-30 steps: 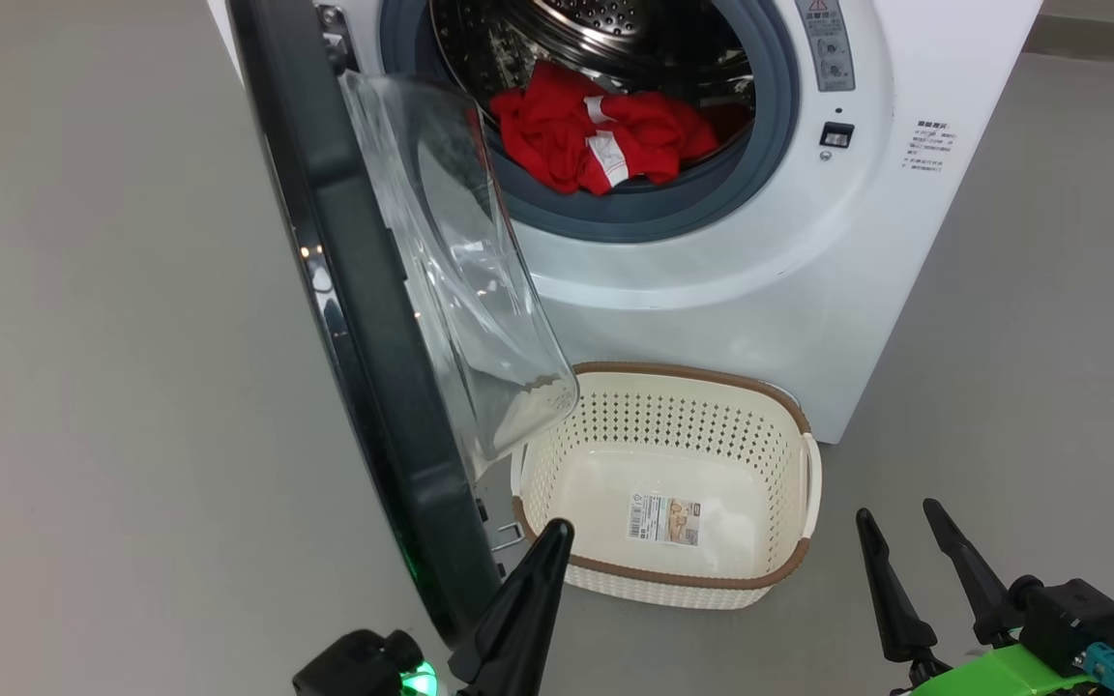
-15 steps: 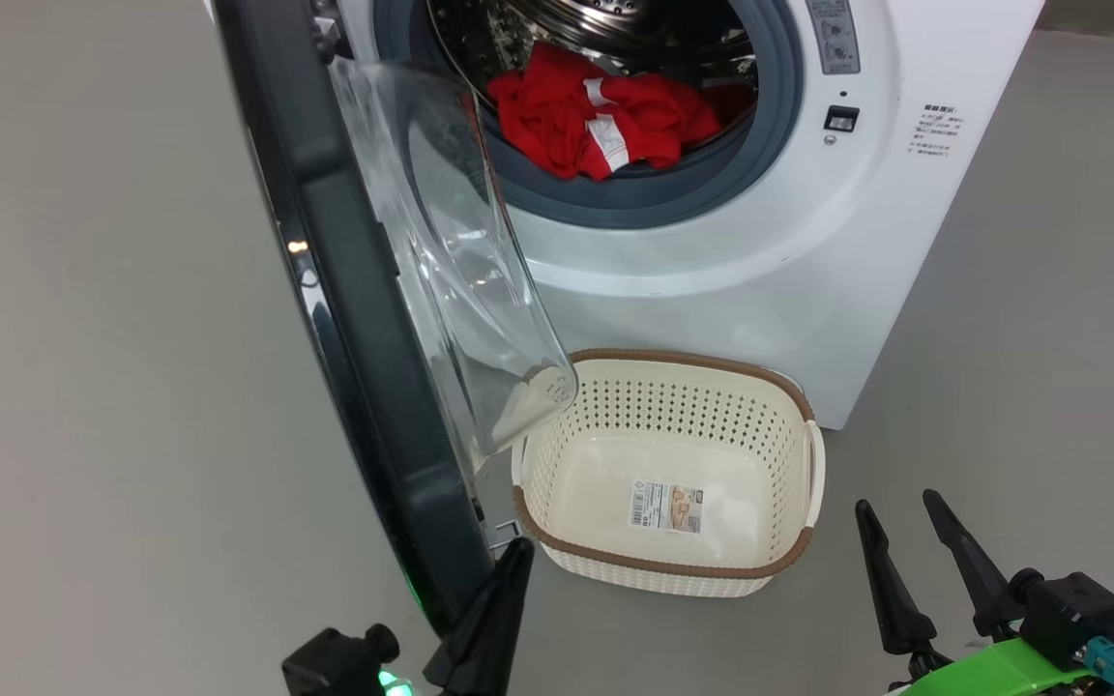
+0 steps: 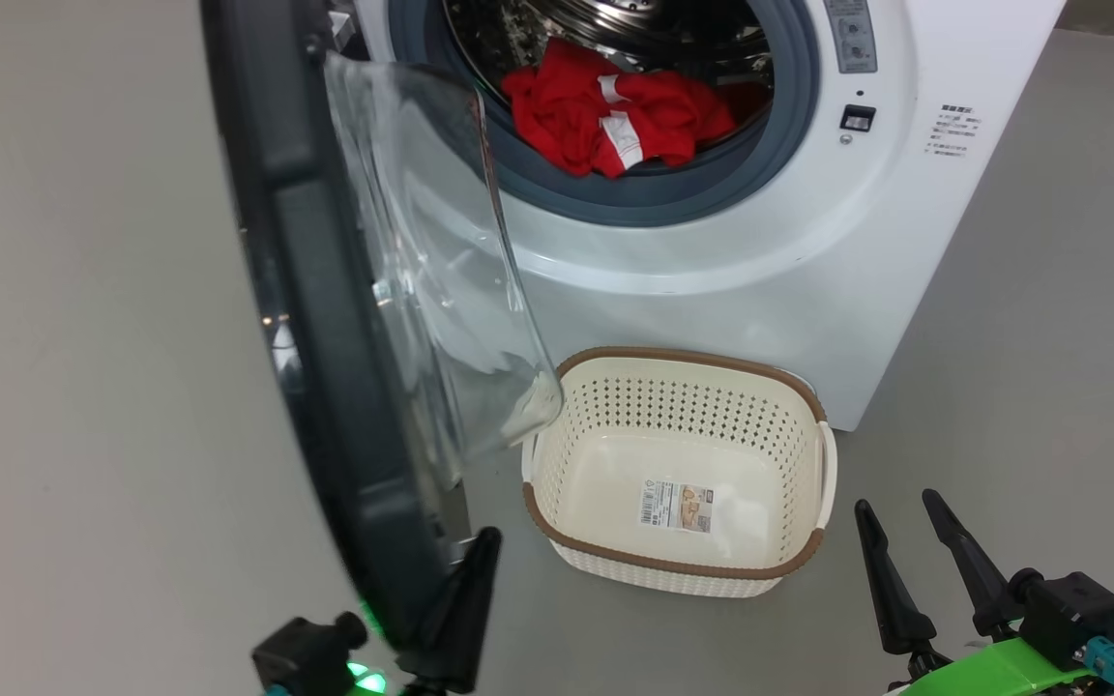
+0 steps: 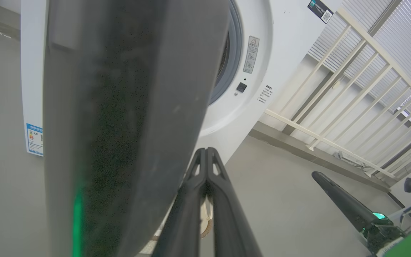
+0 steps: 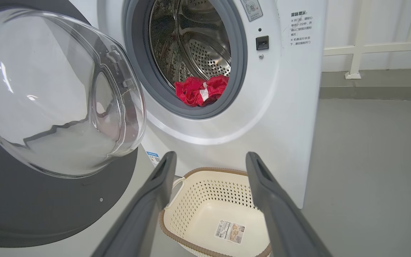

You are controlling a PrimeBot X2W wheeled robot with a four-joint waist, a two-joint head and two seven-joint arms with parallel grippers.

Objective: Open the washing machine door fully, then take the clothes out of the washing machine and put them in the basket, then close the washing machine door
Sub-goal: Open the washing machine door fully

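The washing machine door (image 3: 315, 319), black-rimmed with a clear glass bowl (image 3: 431, 261), stands swung out to the left of the white washing machine (image 3: 741, 290). My left gripper (image 3: 480, 551) is shut, its tip resting against the inner side of the door's lower rim; the left wrist view shows the shut left gripper (image 4: 205, 151) right beside the door (image 4: 127, 107). The red clothes (image 3: 615, 121) lie at the drum's front lip. The basket (image 3: 605, 483) sits empty on the floor below the opening. My right gripper (image 3: 897, 503) hovers open at the basket's right, and in its wrist view the right gripper (image 5: 211, 157) faces the clothes (image 5: 200, 91) and basket (image 5: 205, 210).
Grey floor lies all around the machine. A white railing (image 4: 351, 89) runs along the wall behind and to the right of the washer. The open door's glass bowl (image 5: 55, 96) overhangs the basket's left edge.
The door has swung further open to the left, with my shut left gripper moving left along its lower rim. The head view shifted slightly. The right gripper stayed put.
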